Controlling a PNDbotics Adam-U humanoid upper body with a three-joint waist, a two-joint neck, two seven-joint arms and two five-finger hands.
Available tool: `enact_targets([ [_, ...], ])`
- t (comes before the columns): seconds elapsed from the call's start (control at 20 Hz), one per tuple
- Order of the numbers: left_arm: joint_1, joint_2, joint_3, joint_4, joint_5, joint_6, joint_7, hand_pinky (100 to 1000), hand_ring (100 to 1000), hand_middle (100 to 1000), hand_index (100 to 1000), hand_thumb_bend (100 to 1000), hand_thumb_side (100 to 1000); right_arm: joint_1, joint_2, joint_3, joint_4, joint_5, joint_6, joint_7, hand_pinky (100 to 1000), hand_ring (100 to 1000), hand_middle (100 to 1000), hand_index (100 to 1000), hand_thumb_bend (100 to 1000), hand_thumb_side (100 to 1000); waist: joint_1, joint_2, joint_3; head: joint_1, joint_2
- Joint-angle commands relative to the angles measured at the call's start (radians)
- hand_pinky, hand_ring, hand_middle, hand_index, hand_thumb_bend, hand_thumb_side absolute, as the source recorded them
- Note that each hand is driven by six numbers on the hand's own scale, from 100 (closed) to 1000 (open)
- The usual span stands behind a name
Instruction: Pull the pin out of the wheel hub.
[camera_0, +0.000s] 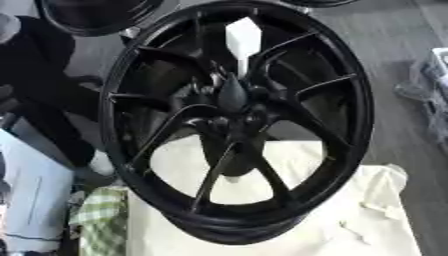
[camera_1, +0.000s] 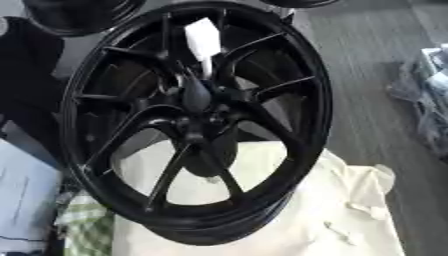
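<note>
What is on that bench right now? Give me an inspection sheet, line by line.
Surface: table under a cream cloth.
Job's things: black wheel stands tilted on the cloth; white pin sticks up out of the hub, not yet pulled.
Clutter: green checked cloth at the lower left; small white scraps on the cream cloth.
Hands: nothing seen.
Cables: nothing seen.
Surroundings: grey floor; second black wheel behind; clear plastic wrapping at the right.
</note>
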Motion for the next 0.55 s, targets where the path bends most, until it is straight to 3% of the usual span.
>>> enact_targets([
  [0.05,-0.013,0.022,0.001,-0.017,0.000,-0.003,-0.005,788,759,790,773,174,866,-0.044,0.026,0.029,-0.041,-0.065,-0.018,-0.042,734,661,652,731,261,428,0.001,-0.026,0.005,-0.006,-0.002],
  [0.2,-0.012,0.021,0.002,-0.017,0.001,-0.003,-0.006,788,760,790,773,174,866,-0.084,0.086,0.065,-0.048,-0.075,-0.016,-0.034,732,657,649,728,355,354,0.004,-0.028,0.008,-0.010,-0.002],
  [0.55,-0.013,0.017,0.001,-0.017,0.003,-0.004,-0.007,789,760,790,774,176,867,-0.125,0.170,0.107,-0.030,-0.069,-0.008,-0.001,730,655,647,728,348,363,0.005,-0.026,0.012,-0.020,-0.002],
])
